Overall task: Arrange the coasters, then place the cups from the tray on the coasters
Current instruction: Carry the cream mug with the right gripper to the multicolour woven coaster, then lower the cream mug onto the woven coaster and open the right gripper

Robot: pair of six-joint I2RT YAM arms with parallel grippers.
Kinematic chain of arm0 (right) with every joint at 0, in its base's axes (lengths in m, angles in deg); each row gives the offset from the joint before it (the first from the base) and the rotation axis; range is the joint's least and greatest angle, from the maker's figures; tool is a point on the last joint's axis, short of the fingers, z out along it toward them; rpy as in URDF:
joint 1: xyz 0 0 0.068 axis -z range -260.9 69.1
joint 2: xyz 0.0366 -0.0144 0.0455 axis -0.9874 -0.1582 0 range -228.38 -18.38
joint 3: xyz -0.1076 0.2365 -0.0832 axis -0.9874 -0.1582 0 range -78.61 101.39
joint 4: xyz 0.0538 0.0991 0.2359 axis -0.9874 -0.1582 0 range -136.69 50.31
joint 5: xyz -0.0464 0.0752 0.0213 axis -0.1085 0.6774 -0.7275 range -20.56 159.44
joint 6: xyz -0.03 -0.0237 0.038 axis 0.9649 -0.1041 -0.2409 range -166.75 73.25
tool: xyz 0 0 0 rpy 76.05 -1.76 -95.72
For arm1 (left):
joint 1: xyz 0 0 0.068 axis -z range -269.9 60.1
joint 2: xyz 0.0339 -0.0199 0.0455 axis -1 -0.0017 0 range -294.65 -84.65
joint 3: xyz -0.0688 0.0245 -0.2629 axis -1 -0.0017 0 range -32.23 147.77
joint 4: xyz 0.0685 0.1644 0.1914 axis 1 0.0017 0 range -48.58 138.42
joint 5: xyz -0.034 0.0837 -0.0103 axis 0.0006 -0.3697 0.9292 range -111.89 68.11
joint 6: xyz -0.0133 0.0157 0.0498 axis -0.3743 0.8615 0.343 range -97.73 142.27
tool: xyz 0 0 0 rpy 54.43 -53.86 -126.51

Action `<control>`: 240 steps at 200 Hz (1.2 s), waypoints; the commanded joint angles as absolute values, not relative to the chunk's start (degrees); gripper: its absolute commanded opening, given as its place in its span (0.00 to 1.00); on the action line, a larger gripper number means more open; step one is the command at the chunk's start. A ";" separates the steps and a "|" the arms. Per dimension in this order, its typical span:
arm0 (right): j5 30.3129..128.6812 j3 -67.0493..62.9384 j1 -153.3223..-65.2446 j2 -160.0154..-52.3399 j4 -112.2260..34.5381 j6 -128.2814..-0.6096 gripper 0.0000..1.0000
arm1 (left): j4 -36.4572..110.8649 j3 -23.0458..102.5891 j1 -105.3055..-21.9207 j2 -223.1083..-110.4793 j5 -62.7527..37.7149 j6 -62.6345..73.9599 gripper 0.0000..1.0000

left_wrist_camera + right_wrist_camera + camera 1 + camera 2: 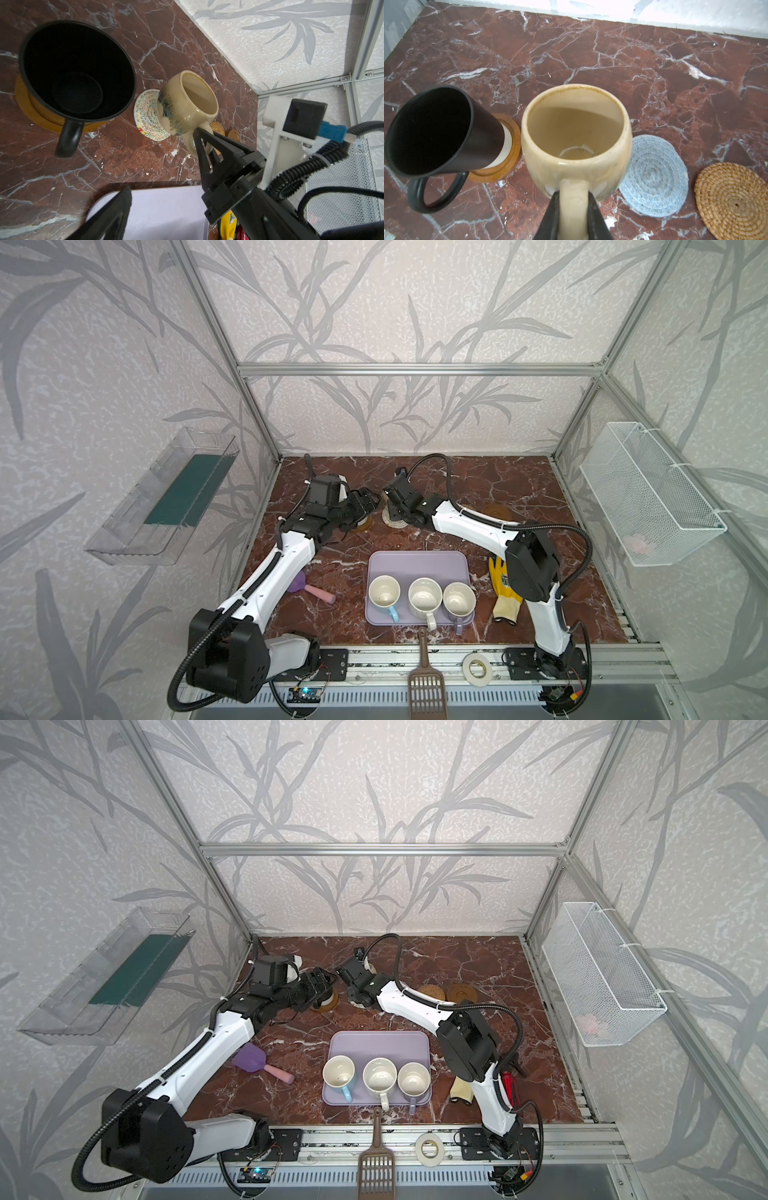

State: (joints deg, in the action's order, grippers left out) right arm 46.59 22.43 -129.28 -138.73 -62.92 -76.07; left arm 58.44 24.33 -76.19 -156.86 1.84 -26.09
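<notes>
My right gripper (573, 195) is shut on the handle of the beige-yellow cup (577, 133). It holds the cup over the cream woven coaster (147, 116); whether the cup rests on it I cannot tell. Beside it the black cup (74, 70) stands on an amber coaster (22, 97). My left gripper (365, 504) is open and empty just above the black cup, with one of its fingers (116, 214) in view. The grey-blue woven coaster (654, 176), the rattan coaster (733, 201) and a second amber coaster (496, 512) lie bare. On the lavender tray (415, 564) stand the light blue (384, 595), cream-white (424, 597) and lavender-grey (459, 601) cups.
A purple scoop with a pink handle (307, 587) lies left of the tray and a yellow glove (503, 585) right of it. On the front rail lie a brown slotted scoop (426, 680) and a white tape roll (477, 670). A wire basket (648, 497) hangs on the right wall.
</notes>
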 commanded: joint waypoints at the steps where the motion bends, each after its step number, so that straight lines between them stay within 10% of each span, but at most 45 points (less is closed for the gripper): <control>1: 42.71 26.23 -129.06 -138.64 -58.15 -76.59 0.00 | 58.38 26.22 -76.58 -156.50 3.27 -24.93 0.92; 240: 44.02 22.78 -129.54 -142.99 -59.42 -81.79 0.00 | 56.19 19.36 -77.95 -151.99 6.23 -27.39 0.91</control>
State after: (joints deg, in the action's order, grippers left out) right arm 43.99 25.38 -129.13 -145.94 -59.14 -80.72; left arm 57.11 20.09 -77.48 -153.71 5.68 -26.83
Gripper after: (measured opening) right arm 0.187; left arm 0.912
